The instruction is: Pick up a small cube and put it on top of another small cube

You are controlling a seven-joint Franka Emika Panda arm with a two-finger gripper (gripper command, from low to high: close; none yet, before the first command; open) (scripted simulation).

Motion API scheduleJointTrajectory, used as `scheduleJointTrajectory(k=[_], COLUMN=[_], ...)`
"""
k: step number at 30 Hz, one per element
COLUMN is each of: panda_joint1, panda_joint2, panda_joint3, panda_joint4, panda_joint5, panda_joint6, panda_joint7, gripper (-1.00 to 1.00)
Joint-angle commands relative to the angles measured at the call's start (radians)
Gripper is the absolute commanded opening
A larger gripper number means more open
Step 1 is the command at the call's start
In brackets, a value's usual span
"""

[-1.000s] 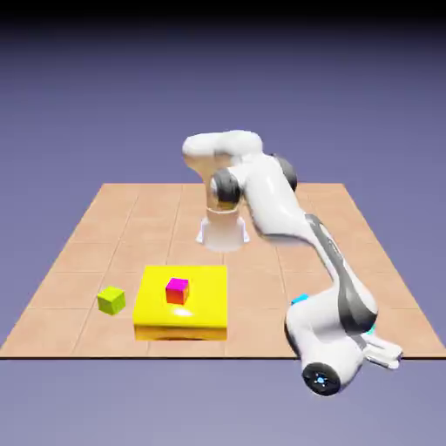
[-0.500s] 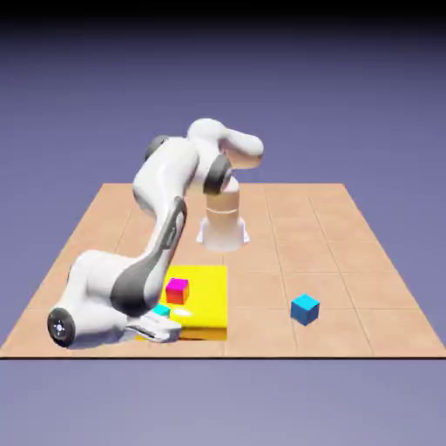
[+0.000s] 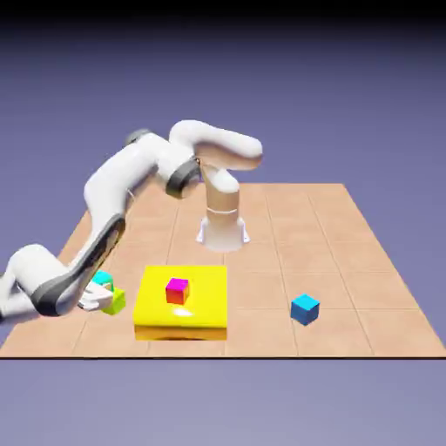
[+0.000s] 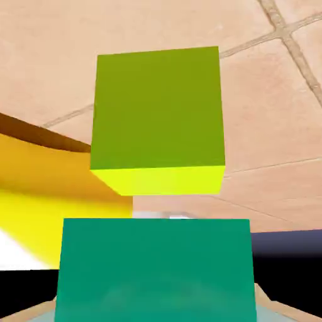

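The small cube (image 3: 103, 280), teal, sits between the fingers of my gripper (image 3: 97, 289), which is shut on it. It hangs just above and slightly behind another small cube (image 3: 113, 301), the lime one, on the table at the exterior view's left. I cannot tell whether the two cubes touch. In the hand view the teal small cube (image 4: 157, 270) fills the bottom and hides my fingertips. The lime cube (image 4: 157, 119) lies just past it, centred, one bright face turned toward the camera.
A large flat yellow block (image 3: 205, 307) lies just right of the lime cube, with a magenta-and-red cube (image 3: 178, 290) on top. A sky-blue cube (image 3: 305, 308) stands farther right. The yellow block's edge (image 4: 31, 188) shows at the hand view's left.
The arm has swung from the exterior view's right, past the yellow block's front, to the left, carrying the teal cube to the lime cube. The sky-blue cube is now uncovered.
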Motion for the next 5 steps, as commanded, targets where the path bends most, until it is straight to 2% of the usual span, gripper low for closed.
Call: scheduleJointTrajectory(k=[1, 4, 5], panda_joint1=[0.008, 0.026, 0.026], panda_joint2=[-0.012, -0.038, -0.038], panda_joint3=[-0.001, -0.003, -0.003], panda_joint4=[-0.036, -0.112, -0.112], panda_joint5=[-0.002, -0.004, -0.004], panda_joint6=[0.022, 0.068, 0.068], panda_joint7=[-0.003, -0.007, -0.007], gripper=[-1.00, -1.00, 1.00])
